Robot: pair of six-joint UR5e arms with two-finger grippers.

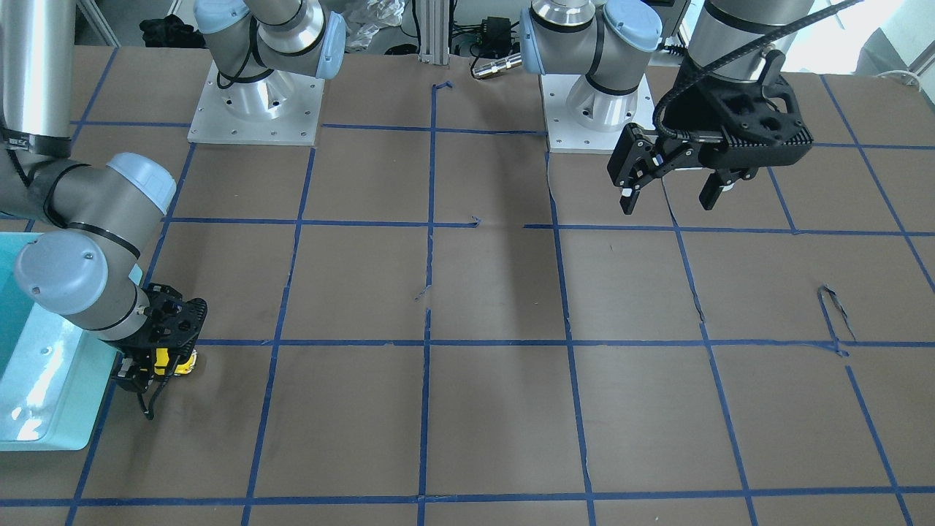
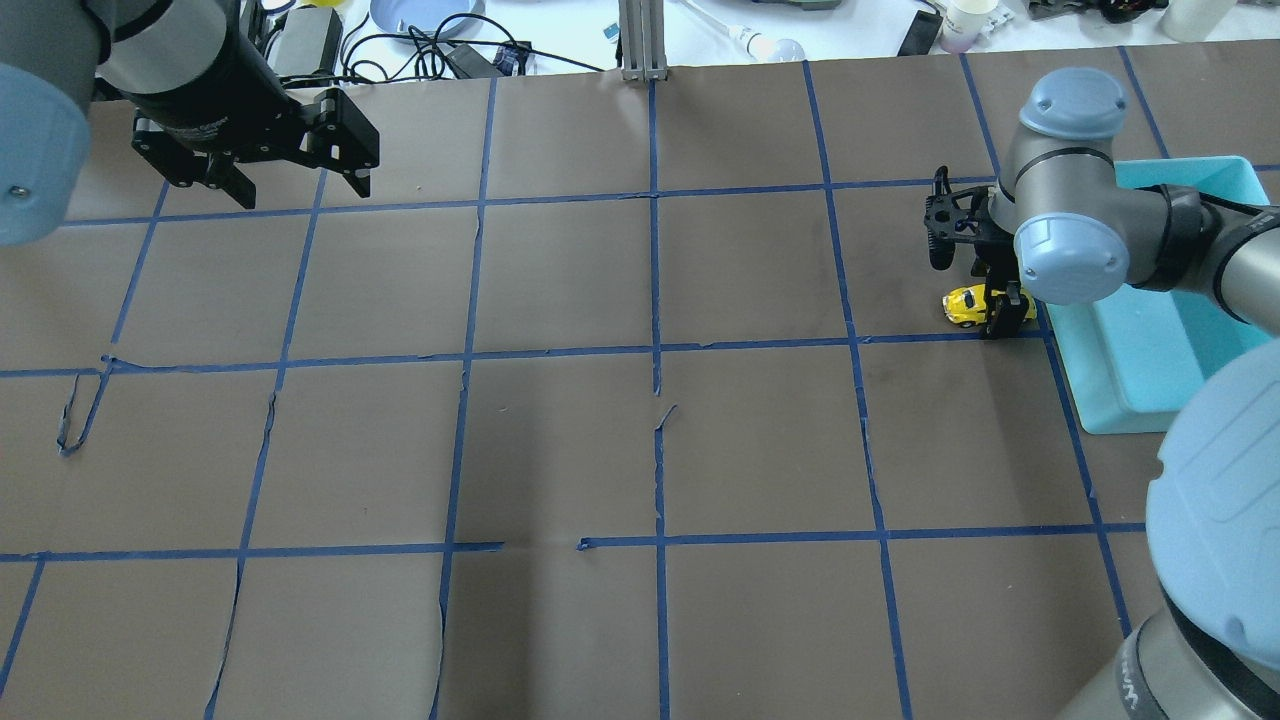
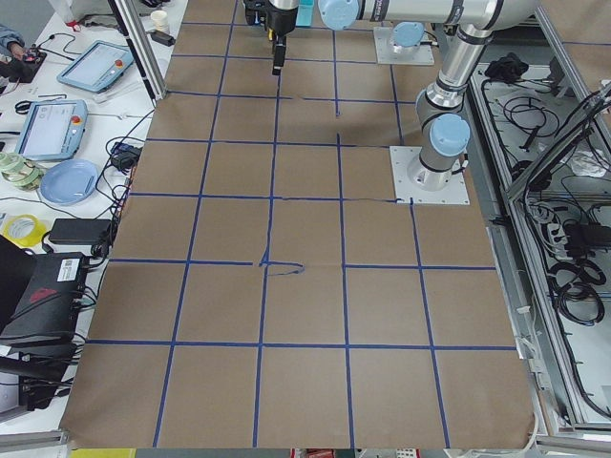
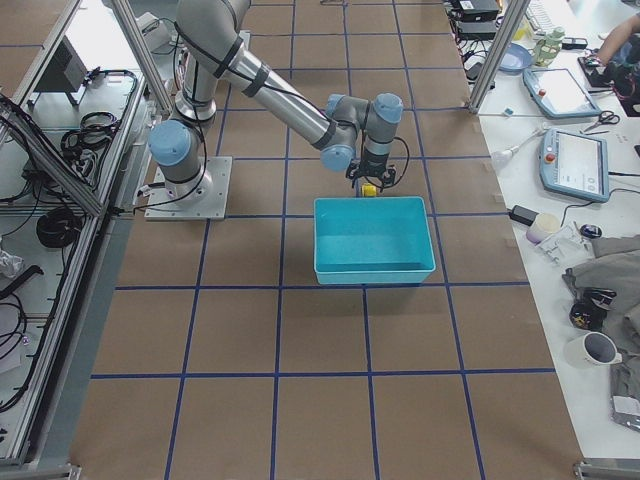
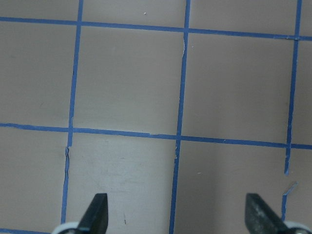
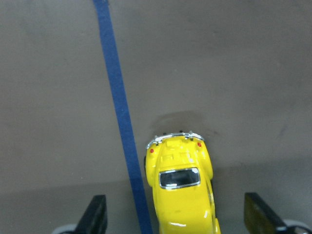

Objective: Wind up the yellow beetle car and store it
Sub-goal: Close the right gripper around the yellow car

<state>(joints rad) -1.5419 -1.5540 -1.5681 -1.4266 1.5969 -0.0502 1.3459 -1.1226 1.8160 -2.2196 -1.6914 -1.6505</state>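
The car [image 6: 181, 180] sits on the table [image 2: 640, 450] just beside the teal bin [image 2: 1098, 398]. Its long axis runs alongside a blue tape line [image 6: 119, 122], tail lights and rear bumper pointing away from the bin. The right gripper [image 6: 178, 217] straddles it with fingers spread wide, a gap on each side, gripping nothing. The left gripper [image 2: 300, 188] hangs well apart above the table, also wide open and empty.

Silver arms [image 1: 36, 66], pale-blue joint caps [image 1: 142, 175]
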